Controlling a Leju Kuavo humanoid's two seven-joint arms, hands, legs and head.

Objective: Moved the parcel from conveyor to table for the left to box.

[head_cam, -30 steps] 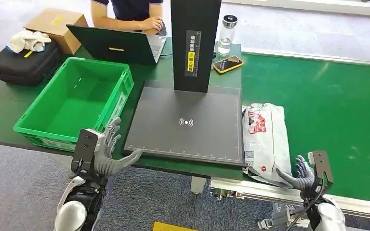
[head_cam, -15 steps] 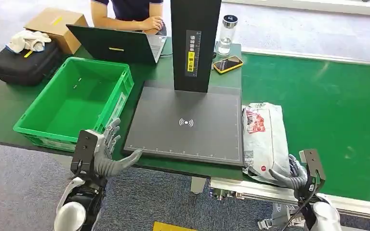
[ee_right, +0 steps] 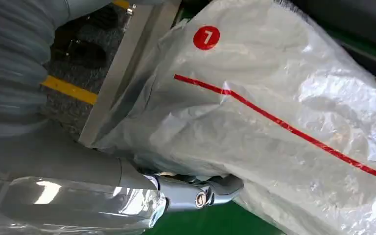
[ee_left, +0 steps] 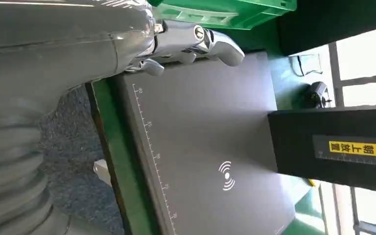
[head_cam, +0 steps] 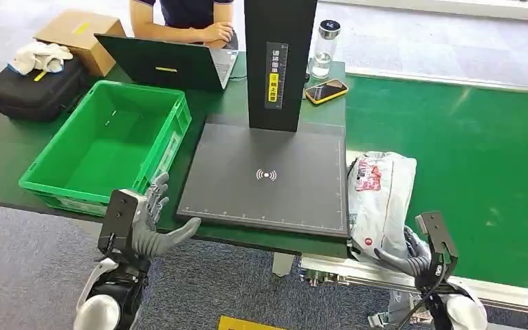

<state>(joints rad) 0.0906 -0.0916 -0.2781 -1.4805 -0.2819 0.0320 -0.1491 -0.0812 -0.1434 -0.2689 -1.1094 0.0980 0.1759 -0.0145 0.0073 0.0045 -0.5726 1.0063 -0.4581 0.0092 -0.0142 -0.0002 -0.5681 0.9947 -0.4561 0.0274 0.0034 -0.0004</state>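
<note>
Green conveyor belt (head_cam: 467, 137) on my right, dark green table (head_cam: 14, 155) ahead with the black scan pad (head_cam: 268, 172) in the middle, its post (head_cam: 278, 62) standing at the far edge. Parcel (head_cam: 379, 199) is a grey poly mailer, on the belt edge, just beside the pad. Right hand (head_cam: 412, 256) is at the parcel's near end; in the right wrist view a finger (ee_right: 196, 193) lies against the plastic at the side. Fingers are open against the bag, so I read it as contact, not yet a grasp (the bag hides the fingers). Gripping the near end makes sense, it's the closest edge to drag or lift from

Left hand (head_cam: 148, 223) is released, fingers apart, hovering at the pad's near corner, holding nothing. I judge it's parked there to take the parcel once it lands. Green crate (head_cam: 172, 148) sits left of the pad, the box target. Person at the laptop (head_cam: 172, 65) across the table

Next: lift and carry left onto the pad. Slippery film could slip
</note>
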